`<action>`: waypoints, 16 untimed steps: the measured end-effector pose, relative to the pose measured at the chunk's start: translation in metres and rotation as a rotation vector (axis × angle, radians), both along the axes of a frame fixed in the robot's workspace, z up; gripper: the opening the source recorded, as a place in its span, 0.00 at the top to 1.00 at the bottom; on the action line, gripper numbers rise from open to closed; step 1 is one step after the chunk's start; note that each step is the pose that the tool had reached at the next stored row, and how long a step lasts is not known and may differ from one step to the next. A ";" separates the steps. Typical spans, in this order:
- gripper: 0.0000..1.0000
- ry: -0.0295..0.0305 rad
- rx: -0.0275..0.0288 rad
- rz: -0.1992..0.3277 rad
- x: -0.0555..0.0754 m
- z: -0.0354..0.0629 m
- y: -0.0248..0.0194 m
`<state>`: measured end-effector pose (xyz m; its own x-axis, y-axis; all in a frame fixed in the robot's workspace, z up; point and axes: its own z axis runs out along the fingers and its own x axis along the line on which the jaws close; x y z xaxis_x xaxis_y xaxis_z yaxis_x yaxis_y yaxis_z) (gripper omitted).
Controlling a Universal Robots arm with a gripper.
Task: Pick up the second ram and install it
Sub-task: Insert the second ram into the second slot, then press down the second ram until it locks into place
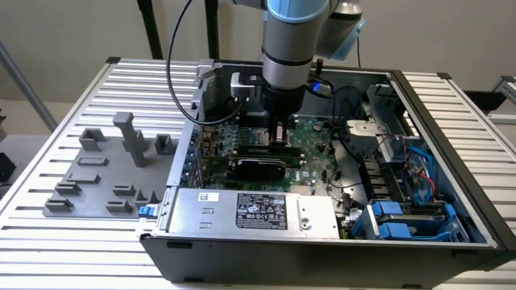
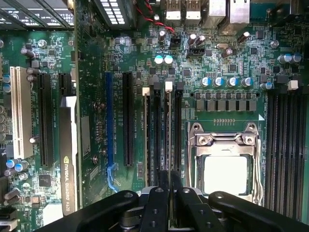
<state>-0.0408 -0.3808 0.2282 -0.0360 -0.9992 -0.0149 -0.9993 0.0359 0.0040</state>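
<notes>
Pinching the second ram (image 2: 166,145) edge-on over its slot, the tool (image 2: 166,193) hangs beside a card (image 2: 70,159) (lettered NVIDIA QUADRO).

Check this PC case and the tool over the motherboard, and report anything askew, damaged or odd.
Nothing stands out. The tool stands over the motherboard, lined up with the memory slots beside the CPU socket. The second ram sits edge-on in line with them. The grey tray lies flat beside the case.
</notes>
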 end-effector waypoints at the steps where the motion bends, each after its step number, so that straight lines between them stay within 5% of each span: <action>1: 1.00 0.0000 0.0000 0.000 0.000 -0.0001 0.0001; 16: 1.00 0.0000 -0.0003 0.000 -0.001 -0.0029 0.0010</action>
